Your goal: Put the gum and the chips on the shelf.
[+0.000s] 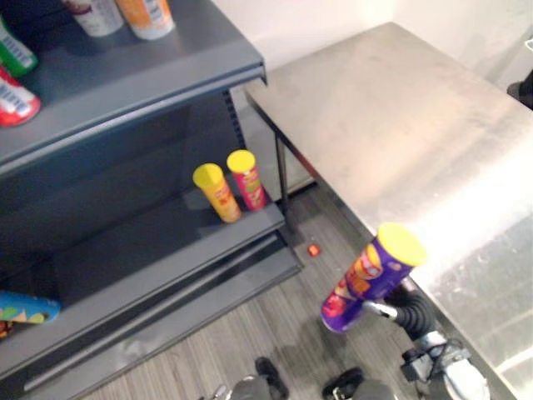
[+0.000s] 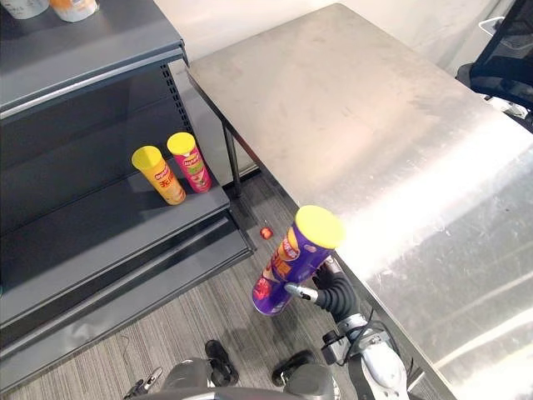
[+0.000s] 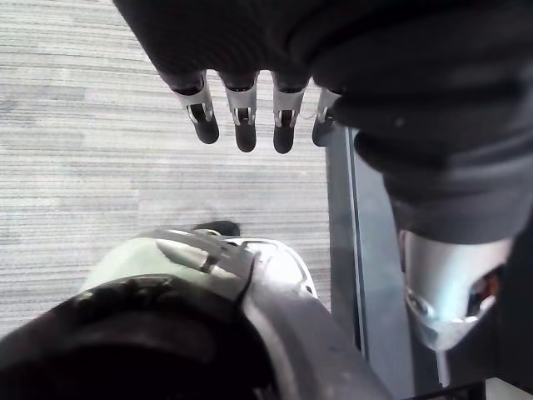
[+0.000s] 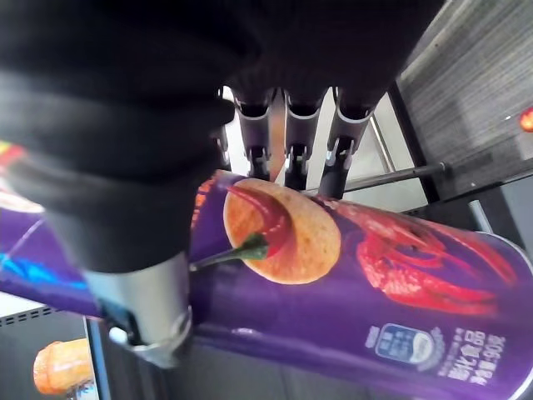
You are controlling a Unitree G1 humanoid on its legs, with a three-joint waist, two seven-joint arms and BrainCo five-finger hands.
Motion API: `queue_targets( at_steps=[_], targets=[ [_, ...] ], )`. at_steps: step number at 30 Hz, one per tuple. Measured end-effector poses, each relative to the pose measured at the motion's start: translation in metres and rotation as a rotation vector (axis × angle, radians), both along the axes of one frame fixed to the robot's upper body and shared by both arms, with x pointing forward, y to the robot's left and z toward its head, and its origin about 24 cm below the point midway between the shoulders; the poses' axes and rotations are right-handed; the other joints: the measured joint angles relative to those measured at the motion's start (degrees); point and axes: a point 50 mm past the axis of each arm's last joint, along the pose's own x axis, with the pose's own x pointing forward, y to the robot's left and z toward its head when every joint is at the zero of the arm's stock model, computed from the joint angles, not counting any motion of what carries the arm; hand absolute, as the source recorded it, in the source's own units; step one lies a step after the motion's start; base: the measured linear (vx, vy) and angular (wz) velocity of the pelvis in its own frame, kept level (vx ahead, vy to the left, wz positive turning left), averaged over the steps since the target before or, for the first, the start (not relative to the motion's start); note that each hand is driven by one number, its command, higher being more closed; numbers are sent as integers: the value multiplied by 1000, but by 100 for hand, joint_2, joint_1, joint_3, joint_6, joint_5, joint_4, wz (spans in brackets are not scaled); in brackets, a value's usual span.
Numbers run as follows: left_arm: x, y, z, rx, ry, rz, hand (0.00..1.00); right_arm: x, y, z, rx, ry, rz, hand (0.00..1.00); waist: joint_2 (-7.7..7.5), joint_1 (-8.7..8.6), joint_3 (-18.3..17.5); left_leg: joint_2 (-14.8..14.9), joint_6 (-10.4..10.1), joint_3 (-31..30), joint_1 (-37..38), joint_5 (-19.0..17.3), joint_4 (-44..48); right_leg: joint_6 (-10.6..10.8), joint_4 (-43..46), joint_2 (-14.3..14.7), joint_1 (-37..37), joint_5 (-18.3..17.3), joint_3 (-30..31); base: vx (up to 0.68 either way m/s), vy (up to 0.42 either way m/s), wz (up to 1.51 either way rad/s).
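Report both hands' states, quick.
Left hand: open, fingers relaxed, holding nothing.
Right hand: shut on the purple chips can.

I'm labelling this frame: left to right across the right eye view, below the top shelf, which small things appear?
Yellow chips can, pink chips can, small red item on the floor, purple chips can in the right hand.

Head stereo pair looking down on shelf (image 1: 150,242) and table (image 1: 400,125) (shared), wrist cameras close along fingers (image 3: 244,125)

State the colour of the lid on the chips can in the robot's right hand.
Yellow lid, purple can; best in the right eye view.
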Motion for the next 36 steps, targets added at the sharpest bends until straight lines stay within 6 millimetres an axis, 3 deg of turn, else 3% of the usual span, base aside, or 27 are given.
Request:
queue_targets(
  at_steps=[5,7,8,9,10,11,12,14,16,17,18,20,21,22,24,26,27,30,36],
  targets=[
    [0,2,1,12,-2,1,0,-3,13,-14,29,67,50,100,7,27,18,308,-137,-73,-86,-792,840,47,259,-84,163,-34,63,-18,71,-6],
    [0,2,0,12,2,-1,0,-6,17,-20,38,100,60,100,14,9,26,236,-96,-206,-100,-1048,1038,78,674,-394,215,-45,42,-6,156,35],
    [1,3,1,19,4,-8,0,-9,18,-25,45,125,53,100,6,-19,31,86,-37,-358,-84,-1142,1105,-17,1399,-818,153,27,200,37,288,78],
    [2,4,1,27,5,-19,0,-13,19,-28,47,148,49,100,14,-77,46,-73,49,-572,-55,-1212,1153,-641,2244,-1193,-207,375,998,38,254,88],
    [3,5,1,34,6,-27,0,-14,19,-31,48,160,49,100,39,-140,66,-116,98,-691,-16,-1242,1165,-1038,2598,-1216,-517,635,1674,110,251,103],
    [4,12,3,59,9,-39,0,-16,21,-36,58,190,48,100,114,-199,101,-160,158,-958,31,-1282,1181,-1087,2985,-886,-1079,808,3189,138,115,106],
    [8,17,5,80,1,-53,0,-19,22,-39,74,214,37,100,111,-245,107,-161,168,-1187,57,-1293,1172,-461,3018,-285,-1366,396,4341,176,126,108],
    [11,25,8,105,0,-72,0,-22,24,-37,88,214,30,100,59,-328,125,-251,97,-1441,146,-1267,1082,-214,2364,313,-1537,85,5167,187,41,80],
    [14,25,7,105,3,-86,0,-24,23,-32,89,198,25,100,31,-392,123,-367,48,-1617,176,-1293,1010,-91,1167,949,-1705,109,6133,193,4,64],
    [16,24,8,104,-4,-90,0,-26,22,-29,92,193,22,100,7,-541,100,-445,9,-1878,111,-1316,997,141,535,1433,-1694,212,7137,223,-82,129],
    [23,22,8,101,-24,-80,0,-32,22,-27,104,197,14,100,-66,-737,69,-524,1,-2250,93,-1319,1090,443,446,1685,-1674,275,7800,249,-136,163],
    [34,19,9,99,-53,-88,0,-44,25,-24,135,216,-2,100,-158,-871,46,-637,-89,-2693,62,-1391,1328,599,490,1639,-1575,138,7771,287,-227,169],
    [42,14,10,89,-77,-86,0,-47,29,-19,155,208,14,100,-177,-862,-10,-511,-160,-2753,-86,-1419,1601,676,528,1618,-1372,-154,7655,311,-288,145],
    [50,2,9,54,-101,-86,0,-45,34,-10,161,171,51,100,-66,-749,-56,-382,-285,-2740,-220,-1314,1624,656,542,1615,-1405,-140,7359,226,-214,105],
    [53,-14,7,15,-129,-76,0,-43,40,5,166,108,106,100,74,-752,-141,-260,-280,-2673,-268,-1193,1322,650,413,1582,-1402,-137,7017,210,-167,90],
    [56,-17,8,5,-142,-65,0,-37,44,15,172,47,145,100,103,-737,-161,-213,-326,-2644,-262,-1125,993,648,336,1579,-1407,-136,6814,135,-73,65],
    [57,-15,9,9,-149,-52,0,-34,46,18,192,26,157,100,63,-622,-165,-247,-342,-2628,-227,-1033,835,642,304,1558,-1412,-131,6799,53,-9,16],
    [53,-18,8,1,-143,-41,0,-33,49,23,192,2,176,100,16,-462,-243,-285,-346,-2553,-177,-987,732,617,121,1512,-1331,-115,6781,39,30,0],
    [36,-12,4,1,-104,7,0,-32,47,31,130,-40,206,100,-100,-465,-709,-418,-368,-2631,-126,-792,284,607,-414,1419,-1158,-54,6715,22,3,6]
  ],
)
